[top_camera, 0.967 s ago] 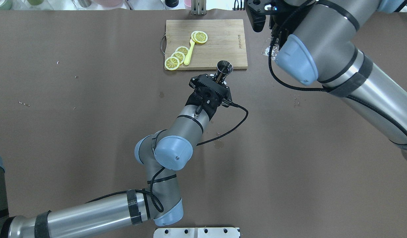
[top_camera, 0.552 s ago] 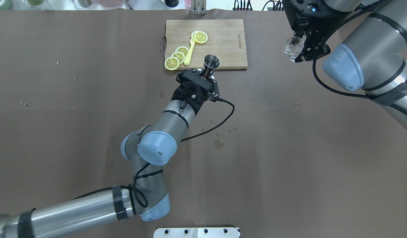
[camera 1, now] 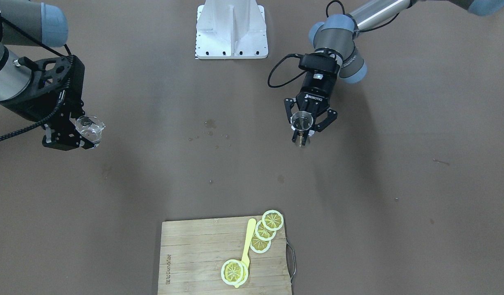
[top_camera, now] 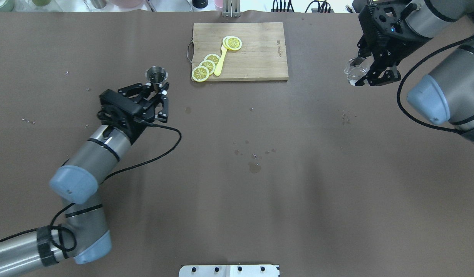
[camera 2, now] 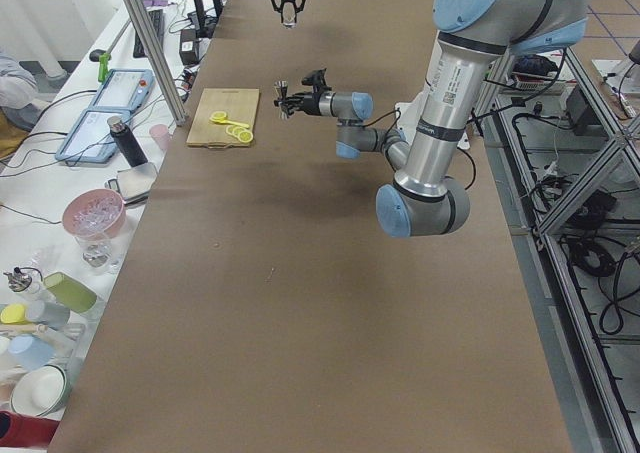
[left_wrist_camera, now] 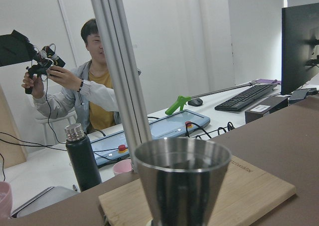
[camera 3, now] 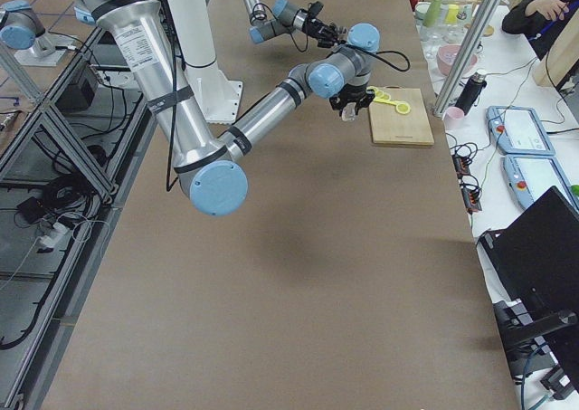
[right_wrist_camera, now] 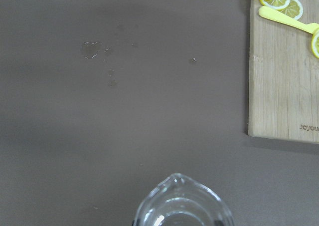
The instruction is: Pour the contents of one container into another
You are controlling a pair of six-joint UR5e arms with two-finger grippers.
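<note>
Gripping a steel jigger [top_camera: 156,74], the left gripper [top_camera: 156,89] jaws sit part-closed (right gripper [top_camera: 367,71] clasps a glass beaker [top_camera: 354,71]).

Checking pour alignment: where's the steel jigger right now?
Overhead view, left half: the steel jigger sits in the left claw, held off the table, left of the cutting board.
</note>
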